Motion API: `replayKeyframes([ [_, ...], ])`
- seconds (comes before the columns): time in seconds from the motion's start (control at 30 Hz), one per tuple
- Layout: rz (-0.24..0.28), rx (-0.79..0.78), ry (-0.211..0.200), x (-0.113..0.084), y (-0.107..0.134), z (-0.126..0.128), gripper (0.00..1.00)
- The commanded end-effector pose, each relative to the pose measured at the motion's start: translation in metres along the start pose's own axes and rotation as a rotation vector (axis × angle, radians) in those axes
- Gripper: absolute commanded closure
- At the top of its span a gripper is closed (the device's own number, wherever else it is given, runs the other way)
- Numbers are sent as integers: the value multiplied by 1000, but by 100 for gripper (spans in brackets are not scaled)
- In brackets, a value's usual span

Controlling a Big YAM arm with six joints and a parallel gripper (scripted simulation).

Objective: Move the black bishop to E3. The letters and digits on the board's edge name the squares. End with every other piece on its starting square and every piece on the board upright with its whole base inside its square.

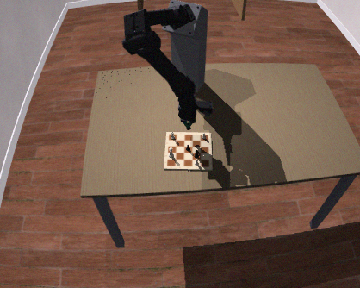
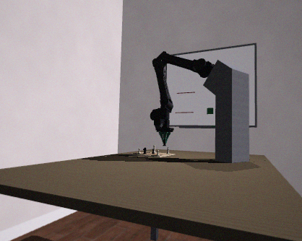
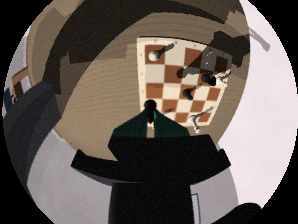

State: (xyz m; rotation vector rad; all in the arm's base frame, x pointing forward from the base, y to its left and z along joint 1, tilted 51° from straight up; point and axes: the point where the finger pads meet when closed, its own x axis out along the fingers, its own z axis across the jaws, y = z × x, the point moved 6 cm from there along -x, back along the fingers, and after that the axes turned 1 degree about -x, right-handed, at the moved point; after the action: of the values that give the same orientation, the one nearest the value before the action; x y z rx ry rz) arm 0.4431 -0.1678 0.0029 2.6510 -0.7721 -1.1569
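The small chessboard (image 1: 188, 151) lies near the front middle of the table, and it also shows in the wrist view (image 3: 182, 83). My gripper (image 1: 188, 124) hangs in the air above the board's far edge, well clear of the pieces. In the side view the gripper (image 2: 165, 138) is a short way above the board (image 2: 153, 154). It is shut on a small dark piece with a rounded top, which looks like the black bishop (image 3: 150, 106). Two black pieces (image 1: 188, 148) (image 1: 197, 152) stand in the board's middle. White pieces (image 1: 172, 135) (image 1: 204, 136) (image 1: 171, 151) stand near its corners.
The arm's grey base column (image 1: 189, 47) stands at the back of the table behind the board. Its shadow falls over the table's right half. The board's pieces are spread out, with another white piece (image 1: 197, 163) at the front edge.
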Motion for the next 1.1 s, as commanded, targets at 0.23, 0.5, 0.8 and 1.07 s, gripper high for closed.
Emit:
replayKeyframes([
  [0.23, 4, -2, 19, 43, 3, -6, 100],
  [0.5, 6, 10, 54, 45, 5, -22, 100],
  [0.8, 3, 3, 31, 50, 3, -13, 100],
  [1.07, 3, 3, 31, 50, 3, -13, 100],
])
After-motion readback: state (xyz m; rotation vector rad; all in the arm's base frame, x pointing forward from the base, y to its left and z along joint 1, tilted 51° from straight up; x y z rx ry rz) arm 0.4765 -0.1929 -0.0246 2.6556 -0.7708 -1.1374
